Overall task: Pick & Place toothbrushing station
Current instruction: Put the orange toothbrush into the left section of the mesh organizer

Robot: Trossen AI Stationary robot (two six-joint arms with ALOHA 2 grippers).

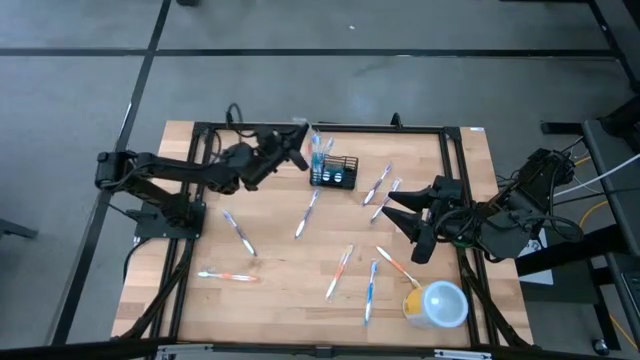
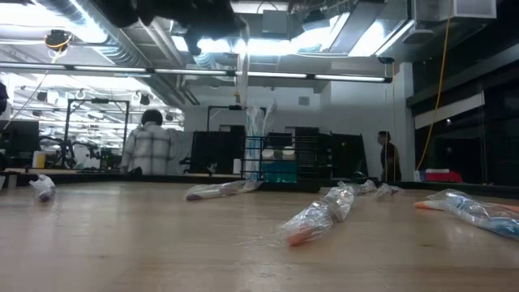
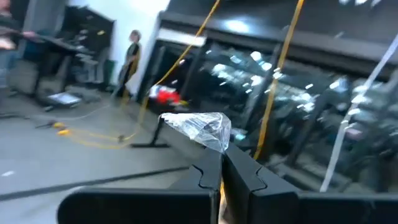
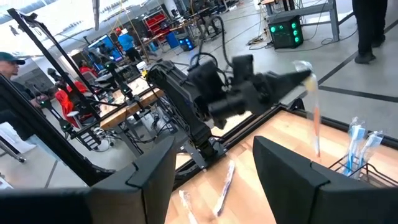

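Near far edge of tabletop (image 1: 280, 250): my left gripper (image 1: 300, 140) clenched on wrapped toothbrush (image 4: 313, 118), hanging upright, just beside mesh holder (image 1: 333, 172); right gripper (image 1: 400, 215) released, farther off.

Right gripper (image 4: 214, 171): own two dark fingers (image 4: 146, 171) spread apart, nothing between them. Left gripper (image 4: 292, 78): farther off, raised, pinching the top of a wrapped toothbrush (image 4: 313, 115) that hangs down. Holder (image 4: 364, 163): black mesh, two wrapped brushes (image 4: 356, 142) upright inside. Table (image 4: 273, 186): wood, several wrapped toothbrushes (image 4: 224, 183) lying flat. Background: person in green cap (image 4: 11, 59).
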